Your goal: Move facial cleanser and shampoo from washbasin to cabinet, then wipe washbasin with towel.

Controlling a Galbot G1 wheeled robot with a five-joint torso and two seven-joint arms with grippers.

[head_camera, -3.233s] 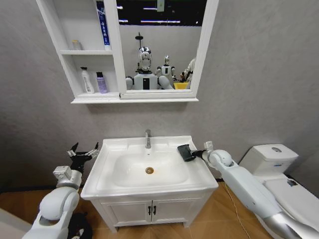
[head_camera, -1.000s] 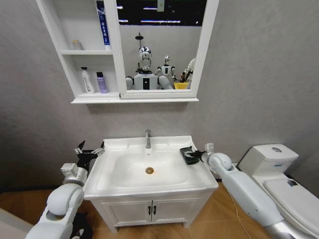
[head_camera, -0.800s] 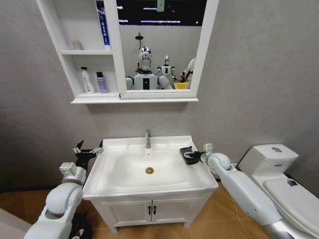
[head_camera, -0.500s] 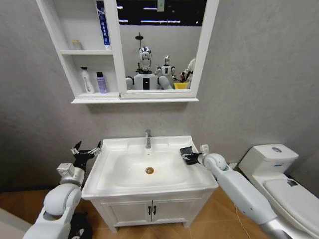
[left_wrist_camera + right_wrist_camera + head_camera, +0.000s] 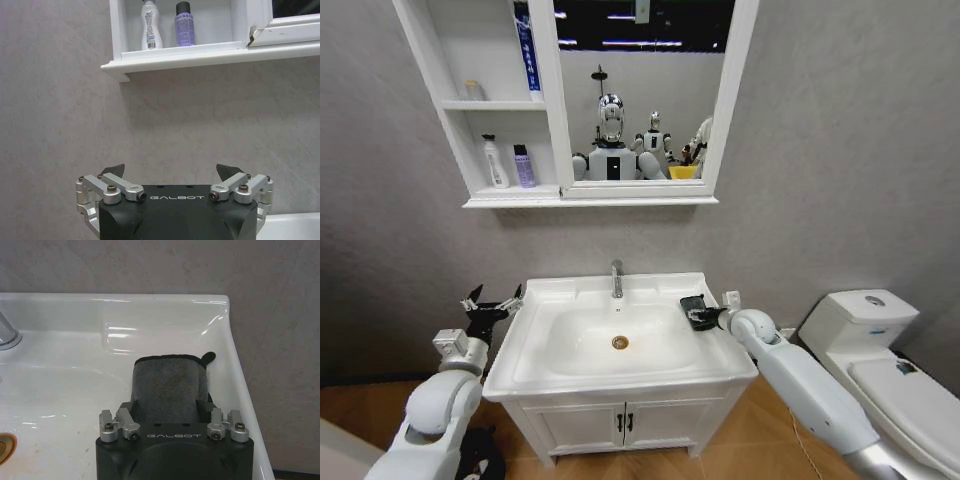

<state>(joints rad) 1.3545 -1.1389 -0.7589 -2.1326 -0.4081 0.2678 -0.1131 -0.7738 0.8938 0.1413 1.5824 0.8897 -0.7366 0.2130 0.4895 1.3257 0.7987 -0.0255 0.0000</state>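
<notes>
Jaws partly open around the towel (image 5: 169, 385) — the right gripper (image 5: 703, 316) presses it flat on the washbasin (image 5: 550, 375) rim, right of the bowl. The left gripper (image 5: 490, 305) hangs beside the basin's left edge, jaws spread wide. Two bottles — white (image 5: 495, 162) and purple (image 5: 523, 166) — stand on the cabinet's (image 5: 440, 70) lower shelf.

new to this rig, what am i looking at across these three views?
A two-armed wheeled robot at a bathroom washbasin. The head view looks down from its head camera; the other two come from cameras on its wrists. The right gripper is partly open around a dark grey towel lying on the basin's right ledge, beside the bowl. The left gripper hangs open left of the basin, holding nothing. Above, the cabinet has a white bottle and a purple bottle standing side by side on its lower shelf.
</notes>
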